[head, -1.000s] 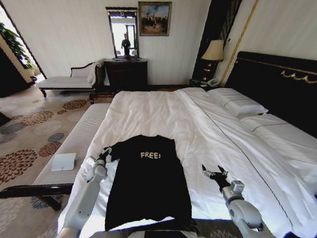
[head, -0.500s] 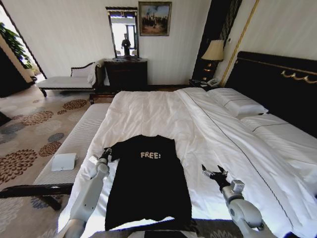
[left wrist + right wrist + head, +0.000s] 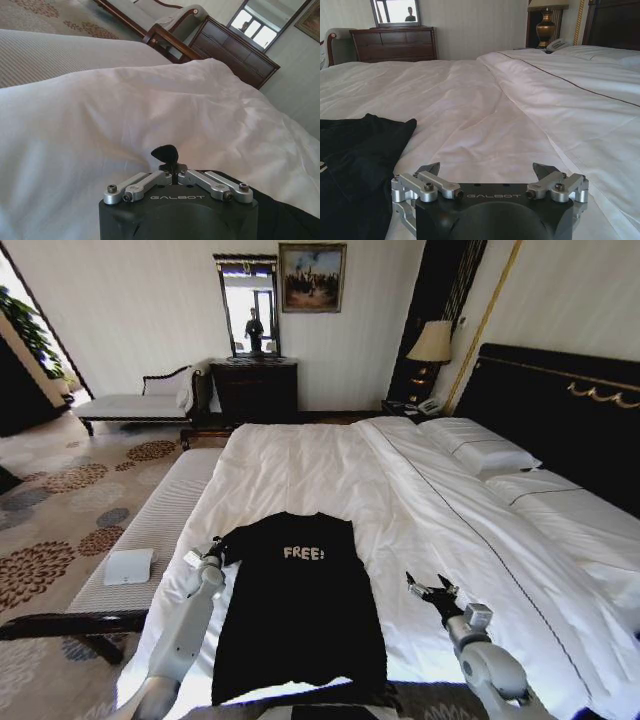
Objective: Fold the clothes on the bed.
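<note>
**Left gripper at the shirt's sleeve**

Low in the head view's centre, the black soft-fabric T-shirt with white "FREE!" lettering lies lengthwise up the white-sheeted double bed. Left gripper touches its left sleeve; right gripper hovers well apart, jaws spread.

Left wrist view: fingers closed, contents unclear.

Right wrist view: shirt cut off.

Soft matt black cloth T-shirt with white printed lettering, smooth faintly creased white cotton bed linen, glossy dark wooden headboard with gold trim, left pincer of matt black plastic and brushed metal links
</note>
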Available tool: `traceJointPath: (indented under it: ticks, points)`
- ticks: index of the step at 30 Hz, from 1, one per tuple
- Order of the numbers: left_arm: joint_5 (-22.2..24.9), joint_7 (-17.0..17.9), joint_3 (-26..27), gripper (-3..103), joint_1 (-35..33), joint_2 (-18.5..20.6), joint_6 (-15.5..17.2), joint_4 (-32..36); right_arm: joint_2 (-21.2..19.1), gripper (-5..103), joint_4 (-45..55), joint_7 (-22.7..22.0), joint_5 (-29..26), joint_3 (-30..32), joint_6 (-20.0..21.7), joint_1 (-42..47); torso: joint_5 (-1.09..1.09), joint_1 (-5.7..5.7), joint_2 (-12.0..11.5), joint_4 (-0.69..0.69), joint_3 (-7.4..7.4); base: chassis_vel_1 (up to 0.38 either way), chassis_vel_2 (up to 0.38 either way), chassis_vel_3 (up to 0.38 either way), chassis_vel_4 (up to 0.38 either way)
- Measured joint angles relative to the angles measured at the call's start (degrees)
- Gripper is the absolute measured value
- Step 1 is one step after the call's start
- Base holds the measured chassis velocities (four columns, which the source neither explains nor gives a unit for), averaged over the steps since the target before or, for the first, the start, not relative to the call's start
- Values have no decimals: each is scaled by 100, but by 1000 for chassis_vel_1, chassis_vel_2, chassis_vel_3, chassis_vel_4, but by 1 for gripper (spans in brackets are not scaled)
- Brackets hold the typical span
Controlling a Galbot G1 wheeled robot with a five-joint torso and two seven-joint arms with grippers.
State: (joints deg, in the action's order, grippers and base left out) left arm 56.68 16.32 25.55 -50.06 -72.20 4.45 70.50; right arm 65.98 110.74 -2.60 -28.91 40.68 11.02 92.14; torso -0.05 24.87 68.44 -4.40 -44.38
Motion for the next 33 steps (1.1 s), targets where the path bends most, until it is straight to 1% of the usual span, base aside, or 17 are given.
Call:
traceJointPath:
  ticks: [5,8,9,12,13,17,18,20,22,23,25,27,28,30,33]
  points:
    - [-170,-18,-31,1,-96,86,-25,136,0,100,1,6,11,0,-7,14,0,-1,0,0,0,0,0,0,0]
    - [-654,-80,-147,1,-199,133,-115,342,5,100,10,13,14,5,-7,34,0,0,0,0,0,0,0,0,0]
    - [-654,-80,-147,1,-199,133,-115,342,5,100,10,13,14,5,-7,34,0,0,0,0,0,0,0,0,0]
    - [-1329,-112,-339,1,-359,135,-230,691,-40,100,1,21,13,-18,-9,22,1,-1,0,0,0,0,0,0,0]
    - [-1329,-112,-339,1,-359,135,-230,691,-40,100,1,21,13,-18,-9,22,1,-1,0,0,0,0,0,0,0]
    - [-2146,-173,-568,1,-577,150,-364,1091,-200,100,-44,27,-14,-115,-10,-73,0,0,0,-1,0,0,0,0,0]
    - [-2146,-173,-568,1,-577,150,-364,1091,-200,100,-44,27,-14,-115,-10,-73,0,0,0,-1,0,0,0,0,0]
    - [-2554,-212,-676,1,-698,166,-423,1254,-321,100,-87,29,-61,-197,-8,-161,2,0,0,2,0,0,0,0,0]
    - [-2825,-247,-858,1,-727,168,-482,1282,-369,100,-109,30,-93,-213,-7,-187,2,0,0,3,0,0,0,0,0]
    - [-2825,-247,-858,1,-727,168,-482,1282,-369,100,-109,30,-93,-213,-7,-187,2,0,0,3,0,0,0,0,0]
    - [-2978,-266,-1123,1,-708,138,-505,1261,-372,100,-114,32,-120,-194,-4,-179,2,0,0,-1,0,0,0,0,0]
    - [-3106,-281,-1378,1,-674,105,-521,1204,-366,100,-112,33,-134,-162,-4,-163,1,0,0,-3,0,0,0,0,0]
    - [-3106,-281,-1378,1,-674,105,-521,1204,-366,100,-112,33,-134,-162,-4,-163,1,0,0,-3,0,0,0,0,0]
    - [-3303,-319,-1591,1,-595,52,-538,1074,-362,100,-95,35,-160,-116,-3,-147,2,0,0,-1,0,0,0,0,0]
    - [-3478,-327,-1784,1,-416,-58,-547,834,-362,100,-92,42,-184,-75,-2,-120,1,0,0,-1,0,0,0,0,0]
